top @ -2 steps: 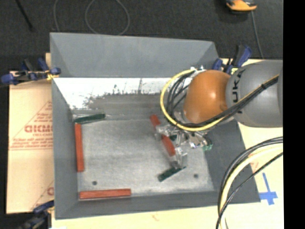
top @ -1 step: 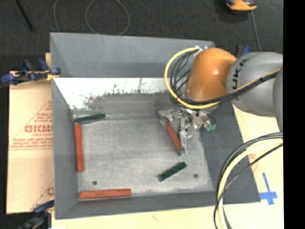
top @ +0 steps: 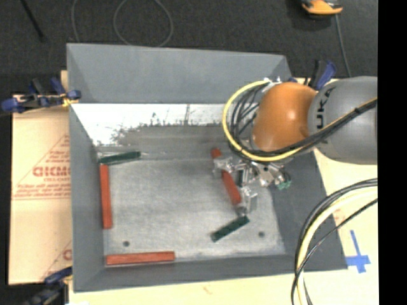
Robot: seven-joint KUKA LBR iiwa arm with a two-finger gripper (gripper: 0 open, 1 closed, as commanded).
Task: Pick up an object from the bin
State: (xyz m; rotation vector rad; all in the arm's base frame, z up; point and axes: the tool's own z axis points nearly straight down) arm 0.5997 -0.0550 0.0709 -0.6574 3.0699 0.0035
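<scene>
While the floor of the bin (top: 178, 75) lies bare across its middle, most of its things keep to the edges. The left red stick (top: 105, 196) lies flat along the left edge, and the near red stick (top: 140, 258) lies flat along the near edge, out from the near left corner. The corner green stick (top: 119, 158) lies in the far left corner, almost parallel to the far edge. That leaves a wide open stretch from the left red stick across to the right third of the floor.

The right third is the crowded part. The slanted red stick (top: 222, 170) runs from close to the far edge down toward the right. The tilted green stick (top: 230, 229) lies just beyond its nearer end, not far from the near right corner.

The arm (top: 346, 116) comes in over the right rim. Its orange cover (top: 283, 113) hangs above the far right of the floor, ringed by looped cables (top: 236, 116), and the wrist points down into the bin.

The gripper (top: 245, 192) stands low over the nearer half of the slanted red stick, its metal parts hiding some of that stick. Whether the pincer is released or clenched, or touches the stick at all, cannot be told. The tilted green stick's upper end lies near the gripper's lowest part.
</scene>
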